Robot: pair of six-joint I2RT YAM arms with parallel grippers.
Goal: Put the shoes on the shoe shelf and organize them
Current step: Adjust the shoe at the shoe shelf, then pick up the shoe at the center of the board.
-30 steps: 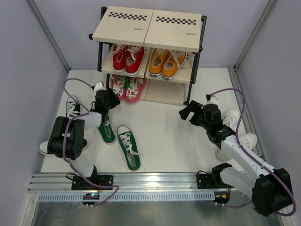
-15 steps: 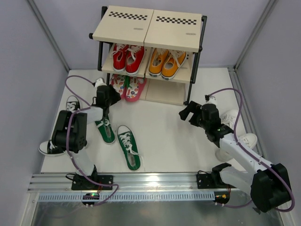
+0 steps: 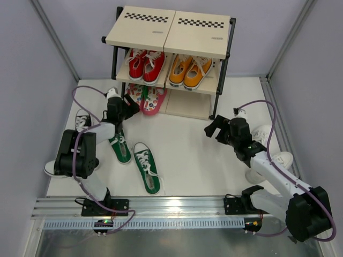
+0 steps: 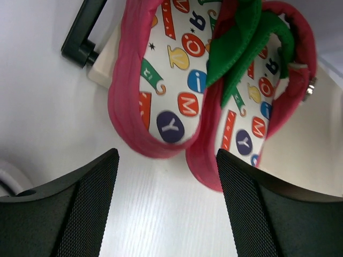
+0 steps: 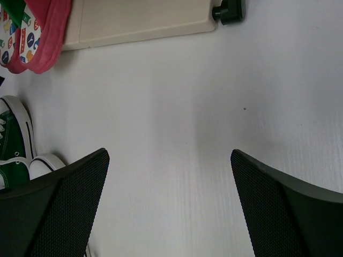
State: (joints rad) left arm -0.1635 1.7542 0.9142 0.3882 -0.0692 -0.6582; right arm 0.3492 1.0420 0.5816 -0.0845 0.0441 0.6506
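The pink flip-flops (image 4: 161,107) are set on the bottom tier of the shoe shelf (image 3: 169,32), heels overhanging. The left end effector (image 4: 167,160) is held apart just behind them; the right end effector (image 5: 169,155) is spread wide.

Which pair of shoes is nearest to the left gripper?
The pink flip-flops with coloured letters, on the shelf at its bottom board, directly in front of the left gripper. The green sneakers lie farther from it, on the table.
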